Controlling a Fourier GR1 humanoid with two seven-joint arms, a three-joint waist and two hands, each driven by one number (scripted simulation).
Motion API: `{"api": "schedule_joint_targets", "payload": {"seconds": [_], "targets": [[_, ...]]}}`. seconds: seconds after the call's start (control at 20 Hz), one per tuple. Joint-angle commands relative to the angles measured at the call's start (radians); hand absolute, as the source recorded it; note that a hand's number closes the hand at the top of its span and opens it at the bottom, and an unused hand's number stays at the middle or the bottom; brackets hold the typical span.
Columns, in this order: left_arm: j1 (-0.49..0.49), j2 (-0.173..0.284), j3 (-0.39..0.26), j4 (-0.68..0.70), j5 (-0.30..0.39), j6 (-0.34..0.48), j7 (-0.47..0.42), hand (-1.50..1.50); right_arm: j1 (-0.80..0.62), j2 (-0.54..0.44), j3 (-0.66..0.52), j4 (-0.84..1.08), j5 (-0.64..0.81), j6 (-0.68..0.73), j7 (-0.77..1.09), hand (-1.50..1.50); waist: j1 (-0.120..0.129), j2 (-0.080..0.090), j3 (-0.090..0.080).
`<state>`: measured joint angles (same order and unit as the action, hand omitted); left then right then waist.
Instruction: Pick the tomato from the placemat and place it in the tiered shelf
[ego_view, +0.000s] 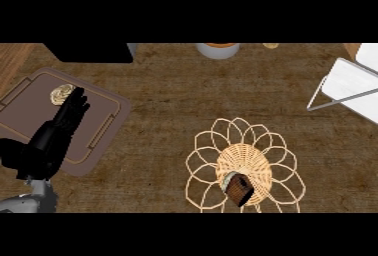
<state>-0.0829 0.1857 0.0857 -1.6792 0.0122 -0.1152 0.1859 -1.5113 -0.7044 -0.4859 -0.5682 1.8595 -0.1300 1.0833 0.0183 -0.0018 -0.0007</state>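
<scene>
Left hand reaching over a pale object on the brown mat.

The pale, yellowish round object (62, 93) lies near the far corner of the brown rectangular placemat (29, 107); the black left hand (68, 116) stretches across the mat, fingers straight, tips just beside it, grasping nothing. White tiered shelf (347, 87) stands well apart, far right.

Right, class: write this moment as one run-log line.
left hand: open, fingertips beside pale round object | brown mat: under both | tiered shelf: far right | right hand: unseen

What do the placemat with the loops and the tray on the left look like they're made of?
The placemat looks like woven straw or wicker: pale tan, tight woven centre, open looped border. The tray seems matte moulded plastic or similar: flat grey-brown, rounded corners, raised inner rim. Neither is certain from this view.
</scene>
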Motion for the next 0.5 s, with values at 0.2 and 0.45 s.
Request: {"api": "schedule_joint_targets", "payload": {"seconds": [0.2,0.45], "targets": [[0.026,0.016,0.034,0.011,0.006,0.001,-0.013,0.0,-0.051,0.06,-0.068,-0.305,-0.035,-0.02,0.201,-1.5,-0.048,-0.021,-0.001],[0.104,0.016,0.03,-0.063,0.006,-0.005,-0.019,0.0,0.022,0.116,-0.1,-0.574,-0.075,0.077,0.143,-1.5,-0.053,-0.033,0.001]]}}
